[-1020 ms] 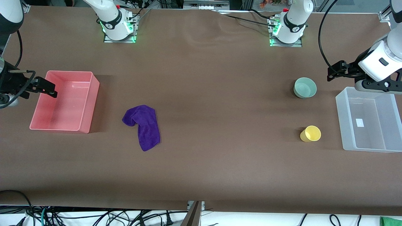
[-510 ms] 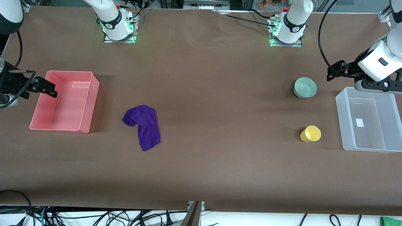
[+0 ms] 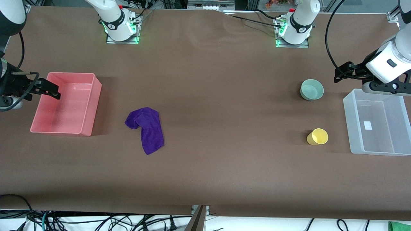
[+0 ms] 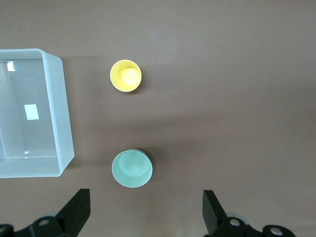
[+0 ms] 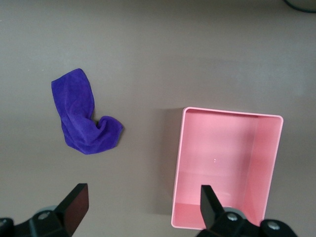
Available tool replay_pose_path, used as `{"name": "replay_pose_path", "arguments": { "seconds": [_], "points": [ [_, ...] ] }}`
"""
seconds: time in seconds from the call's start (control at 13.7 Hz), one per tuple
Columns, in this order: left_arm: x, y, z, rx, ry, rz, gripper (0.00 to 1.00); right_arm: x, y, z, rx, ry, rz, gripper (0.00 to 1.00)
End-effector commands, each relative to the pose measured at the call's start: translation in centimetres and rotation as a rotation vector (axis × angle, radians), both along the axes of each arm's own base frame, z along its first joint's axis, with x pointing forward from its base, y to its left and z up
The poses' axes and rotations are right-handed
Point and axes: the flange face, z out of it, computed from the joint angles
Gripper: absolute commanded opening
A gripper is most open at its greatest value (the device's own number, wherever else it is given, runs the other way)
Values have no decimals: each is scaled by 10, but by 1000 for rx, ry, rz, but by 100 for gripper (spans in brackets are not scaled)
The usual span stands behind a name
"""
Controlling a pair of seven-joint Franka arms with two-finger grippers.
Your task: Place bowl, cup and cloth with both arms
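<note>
The mint-green bowl (image 3: 312, 89) stands upright toward the left arm's end of the table. The yellow cup (image 3: 318, 136) stands nearer the front camera than the bowl. The purple cloth (image 3: 146, 128) lies crumpled beside the pink bin. My left gripper (image 3: 344, 72) hovers open and empty over the table between the bowl and the clear bin. Its wrist view shows the bowl (image 4: 132, 169) and the cup (image 4: 126, 75) between its spread fingers (image 4: 77, 211). My right gripper (image 3: 48, 89) hovers open and empty over the pink bin's outer edge. Its wrist view shows the cloth (image 5: 84, 118).
A pink bin (image 3: 93, 109) sits at the right arm's end, also in the right wrist view (image 5: 227, 148). A clear plastic bin (image 3: 351, 125) sits at the left arm's end, also in the left wrist view (image 4: 57, 113). Both arm bases stand along the table's farther edge.
My right gripper has drifted very slightly over the pink bin's edge. The left gripper, bowl, cup and cloth have not moved.
</note>
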Motion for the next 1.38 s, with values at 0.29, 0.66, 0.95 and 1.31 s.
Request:
{"name": "replay_pose_path", "arguments": {
  "seconds": [0.29, 0.66, 0.95, 1.31],
  "points": [
    [-6, -1, 2, 33, -1, -26, 100, 7, 36, -40, -24, 59, 60, 100],
    [-7, -1, 2, 30, 0, -18, 100, 6, 57, -128, -9, 19, 91, 100],
    [-5, -4, -6, 33, 32, -5, 100, 16, 100, -197, 3, 32, 20, 100],
    [-13, 31, -23, 23, 136, 41, 100, 10, 156, -262, 12, 51, -55, 100]
  ]
}}
